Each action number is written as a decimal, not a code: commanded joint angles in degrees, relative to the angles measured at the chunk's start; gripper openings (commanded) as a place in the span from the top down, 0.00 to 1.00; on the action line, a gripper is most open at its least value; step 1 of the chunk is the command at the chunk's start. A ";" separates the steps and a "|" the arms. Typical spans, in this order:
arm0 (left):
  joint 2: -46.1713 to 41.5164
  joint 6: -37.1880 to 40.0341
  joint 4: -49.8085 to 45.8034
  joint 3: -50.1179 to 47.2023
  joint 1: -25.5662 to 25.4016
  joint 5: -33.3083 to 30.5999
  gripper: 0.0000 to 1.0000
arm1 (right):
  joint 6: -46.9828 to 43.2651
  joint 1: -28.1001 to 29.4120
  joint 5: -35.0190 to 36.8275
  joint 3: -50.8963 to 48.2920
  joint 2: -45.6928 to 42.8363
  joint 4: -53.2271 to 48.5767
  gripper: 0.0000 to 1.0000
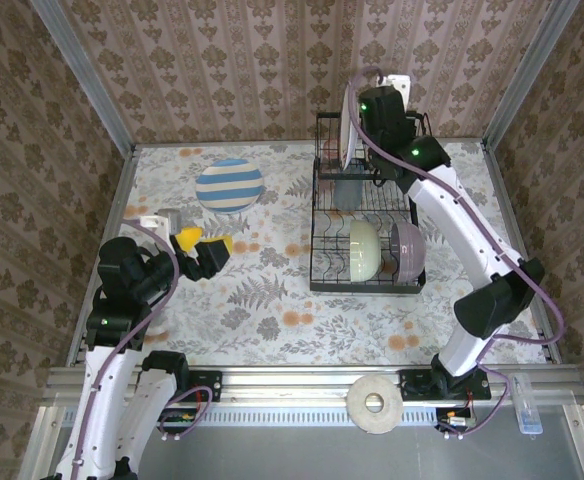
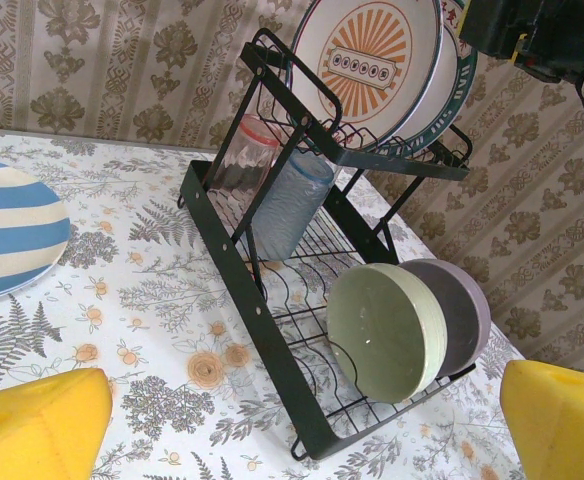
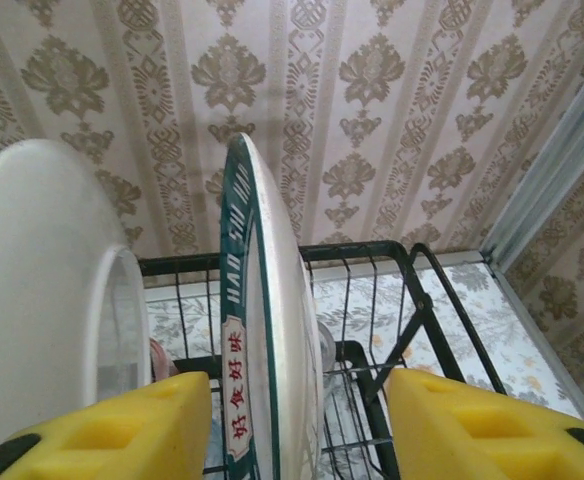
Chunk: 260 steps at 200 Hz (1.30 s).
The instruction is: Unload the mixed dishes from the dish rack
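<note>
Surface (image 1: 272, 310): a flat top under a cloth printed with grey ferns and orange blossoms, with damask-patterned panels on three sides.
Dish rack (image 1: 367, 288): black wire in two tiers, standing right of centre on the surface, its slotted upper shelf over the far end.
Upper shelf: two round plates stand on edge in the slots, side by side. One is a glossy white plate with an orange sunburst centre (image 2: 372, 60). The other is a white plate with a dark green rim band (image 3: 272, 330) and a small red-lettered label.
Blue-striped plate (image 1: 229, 185): round, with cream and blue bands. It lies flat on the surface, left of the rack and apart from it.
Lower tier, near end: a cream-green bowl (image 1: 364, 248) and a lilac bowl (image 1: 408, 250), both smooth and matt, stand on edge with a gap between them.
Lower tier, far end: two clear glass tumblers sit under the upper shelf. One is faintly bluish and tilted (image 2: 292, 205); the other is pinkish (image 2: 242, 165), beside it.
Right gripper (image 3: 292, 430): above the upper shelf, its yellow foam pads part-way apart and straddling the green-rimmed plate. One pad is close against the plate, and a gap shows on the other side.
Left gripper (image 1: 207, 245): yellow pads spread wide and holding nothing, well above the surface left of the rack.
</note>
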 commanded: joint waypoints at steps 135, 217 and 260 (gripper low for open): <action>0.15 0.51 0.20 -0.41 0.80 0.71 0.00 | -0.81 1.23 8.20 9.95 9.02 -4.71 0.64; 0.63 0.29 0.29 -0.49 1.05 0.71 0.00 | -1.34 1.14 8.80 10.00 9.69 -5.25 0.75; 0.70 0.26 0.45 -0.49 1.04 0.71 0.00 | -1.94 1.07 7.98 10.07 9.30 -5.12 0.87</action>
